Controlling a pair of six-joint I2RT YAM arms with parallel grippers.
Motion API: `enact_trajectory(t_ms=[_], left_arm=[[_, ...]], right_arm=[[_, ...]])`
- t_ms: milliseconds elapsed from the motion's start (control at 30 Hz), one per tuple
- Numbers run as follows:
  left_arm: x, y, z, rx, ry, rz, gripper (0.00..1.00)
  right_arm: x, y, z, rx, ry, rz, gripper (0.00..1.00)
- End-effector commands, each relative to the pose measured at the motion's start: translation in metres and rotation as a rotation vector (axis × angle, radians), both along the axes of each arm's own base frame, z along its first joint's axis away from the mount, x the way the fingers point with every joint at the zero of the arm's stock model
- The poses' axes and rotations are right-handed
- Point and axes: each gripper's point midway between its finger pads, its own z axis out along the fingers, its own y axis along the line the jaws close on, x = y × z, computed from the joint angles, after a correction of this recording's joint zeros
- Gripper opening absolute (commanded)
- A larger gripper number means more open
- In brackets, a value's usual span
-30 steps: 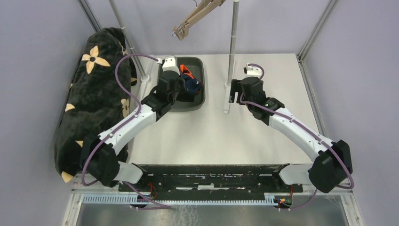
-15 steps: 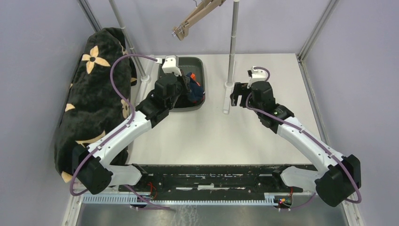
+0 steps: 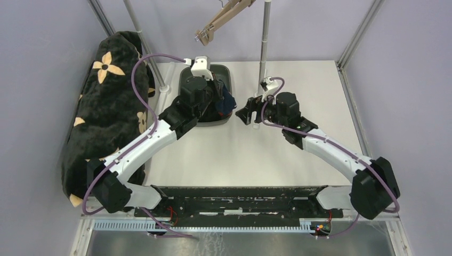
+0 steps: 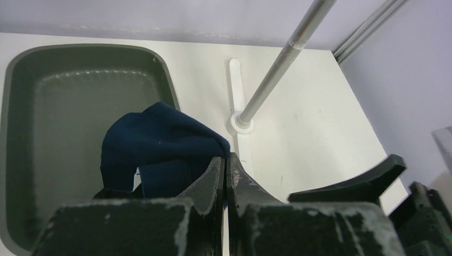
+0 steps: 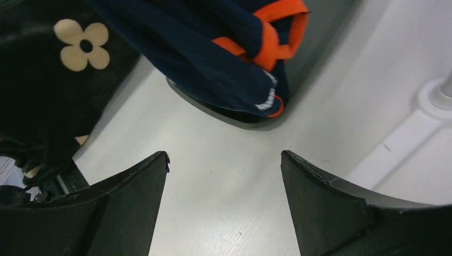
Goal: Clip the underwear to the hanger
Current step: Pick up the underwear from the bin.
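Left gripper (image 4: 226, 162) pinches a thin underwear (image 4: 160, 138) fold, may slip; right gripper (image 5: 224, 157), spread wide and empty at 3 o'clock, may miss.

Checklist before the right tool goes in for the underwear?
1. Grip: left tool shut on underwear: ok.
2. Second tool ready: right tool open, facing underwear: ok.
3. Orange-trimmed edge exposed toward right tool: ok.
4. Cloth fully clear of tray: cannot tell.
5. Clips on hanger ready: cannot tell, cropped at the frame's top.
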Motion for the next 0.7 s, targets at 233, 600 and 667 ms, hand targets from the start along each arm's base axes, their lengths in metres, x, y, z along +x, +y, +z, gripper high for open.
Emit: enact_trajectory(t_ms=[233, 600, 667], left_arm=[[0.003, -0.016, 0.027, -0.012, -0.061, -0.054, 0.03], [-0.001, -0.022, 0.029, -0.032, -0.055, -0.082, 0.03], [-0.002, -0.021, 0.029, -0.031, -0.056, -0.081, 0.03]], right_arm=[[0.020, 0.080, 0.045, 0.136, -0.227, 0.208, 0.87], [0.061, 0.104, 0.017, 0.204, -0.272, 0.110, 0.55], [0.066, 0.099, 0.019, 0.229, -0.304, 0.065, 0.32]])
